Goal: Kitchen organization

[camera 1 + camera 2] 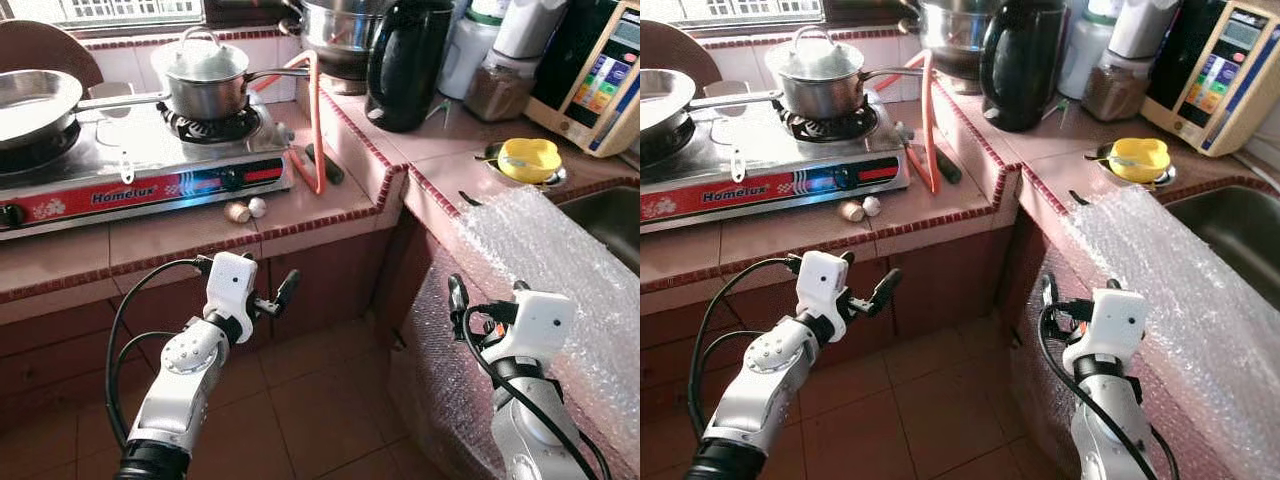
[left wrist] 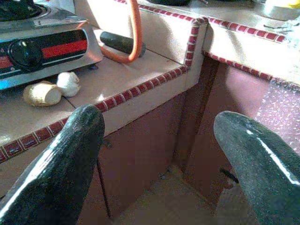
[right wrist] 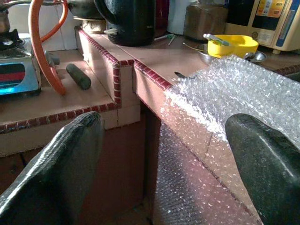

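My left gripper [image 1: 278, 298] hangs open in front of the tiled counter edge [image 1: 200, 262], below a garlic bulb [image 1: 257, 207] and a brown ginger piece [image 1: 237, 212] lying before the Homelux stove [image 1: 130, 185]. The left wrist view shows its fingers [image 2: 56, 159] wide apart, the garlic [image 2: 68, 83] ahead above them. My right gripper [image 1: 488, 292] is open too, held low beside the bubble wrap [image 1: 550, 260] draped over the right counter. Its fingers [image 3: 56, 164] frame the wrap [image 3: 234, 89] and a yellow bowl [image 3: 232, 45].
A lidded pot [image 1: 205, 80] and a steel pan [image 1: 30, 105] sit on the stove. An orange hose [image 1: 315, 120] and a dark green cucumber lie beside it. A black kettle [image 1: 405, 65], jars and a sink [image 1: 610, 215] are to the right. Tiled floor [image 1: 320, 400] lies below.
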